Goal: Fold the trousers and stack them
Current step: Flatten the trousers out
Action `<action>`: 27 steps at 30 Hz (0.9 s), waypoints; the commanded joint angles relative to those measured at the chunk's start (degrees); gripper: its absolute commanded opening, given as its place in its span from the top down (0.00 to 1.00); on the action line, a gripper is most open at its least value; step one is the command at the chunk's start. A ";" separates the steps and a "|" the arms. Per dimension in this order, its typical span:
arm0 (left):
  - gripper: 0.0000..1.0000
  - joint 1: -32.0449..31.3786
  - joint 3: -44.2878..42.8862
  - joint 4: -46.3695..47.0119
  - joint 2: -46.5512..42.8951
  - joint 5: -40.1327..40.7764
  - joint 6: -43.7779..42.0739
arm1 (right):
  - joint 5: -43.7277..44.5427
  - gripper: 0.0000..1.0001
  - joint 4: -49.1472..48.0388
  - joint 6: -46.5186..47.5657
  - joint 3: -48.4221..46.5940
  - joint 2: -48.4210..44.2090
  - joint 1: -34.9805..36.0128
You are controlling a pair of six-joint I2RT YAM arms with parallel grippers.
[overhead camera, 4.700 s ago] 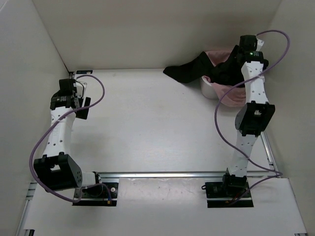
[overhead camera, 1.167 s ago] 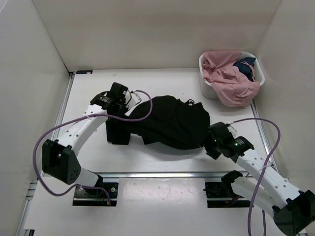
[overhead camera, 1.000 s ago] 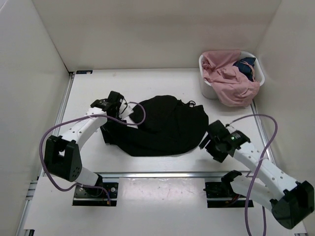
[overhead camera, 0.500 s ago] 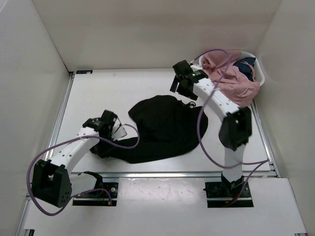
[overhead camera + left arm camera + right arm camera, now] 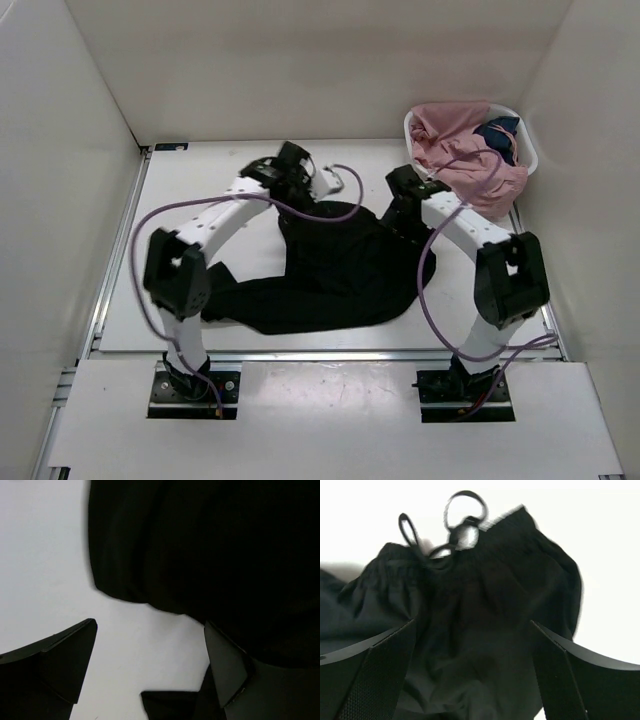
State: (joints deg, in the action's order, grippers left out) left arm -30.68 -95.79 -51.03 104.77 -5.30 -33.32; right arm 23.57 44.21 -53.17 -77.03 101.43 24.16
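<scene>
The black trousers [image 5: 340, 270] lie in a crumpled heap mid-table, one leg trailing toward the near left. My left gripper [image 5: 303, 192] hangs over their far left edge, open. In the left wrist view, white table shows between the fingers [image 5: 225, 670], with the trousers [image 5: 215, 555] just ahead. My right gripper [image 5: 398, 212] is at the heap's far right, open. In the right wrist view, it hovers over the trousers [image 5: 485, 595], whose gathered waistband and drawstring loops [image 5: 465, 515] lie beyond. Neither gripper holds anything.
A white basket [image 5: 528, 150] at the back right holds pink clothes [image 5: 465, 165] and a dark blue item [image 5: 497, 132]. White walls close in the table on the left, back and right. A metal rail runs along the near edge.
The left gripper has let go of the trousers and swung from the near left to their far edge. The right arm has dropped from beside the basket onto the heap's far right.
</scene>
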 commanded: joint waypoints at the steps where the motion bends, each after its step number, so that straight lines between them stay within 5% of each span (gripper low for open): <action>1: 0.00 -2.89 -1.41 -1.18 7.01 -6.39 2.99 | -1.85 0.06 -4.04 -4.05 5.74 -2.46 -1.57; 4: 0.00 -3.43 -1.42 -0.65 12.90 -2.89 4.49 | -3.70 0.11 -6.05 -4.84 10.40 -0.89 -2.72; 6: 0.33 -3.43 -0.55 -0.05 13.71 0.54 5.20 | -5.81 0.21 -7.46 -5.54 12.25 -0.27 -3.33; 7: 0.48 -3.43 0.07 -0.04 13.71 1.16 5.89 | -7.38 0.35 -7.47 -5.54 13.56 -0.27 -3.85; 8: 0.81 -3.43 1.55 -0.04 11.44 1.78 5.90 | -7.40 0.41 -7.47 -6.07 14.19 -0.27 -3.86; 9: 0.86 -2.90 3.74 0.48 8.55 1.78 6.42 | -7.40 0.58 -7.47 -6.07 17.06 -3.48 -3.86; 15: 0.86 -1.40 15.35 1.10 -8.86 5.48 7.22 | -2.48 0.92 -3.08 -6.69 25.96 -19.84 -2.72; 24: 0.86 1.13 27.73 -4.60 -27.94 6.52 5.38 | -1.95 1.00 8.15 -10.63 37.91 -41.30 -2.10; 26: 0.78 1.67 31.08 -7.76 -29.53 5.23 1.53 | -2.47 1.00 9.75 -10.64 39.76 -43.76 -2.10; 27: 0.62 1.67 34.93 -8.90 -31.45 4.17 0.03 | -3.26 0.98 9.76 -10.64 42.29 -44.29 -1.58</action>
State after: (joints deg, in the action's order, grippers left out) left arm -32.49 -67.59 -50.83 76.14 -7.90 -27.66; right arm 12.86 40.88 -64.45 -40.14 58.13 23.49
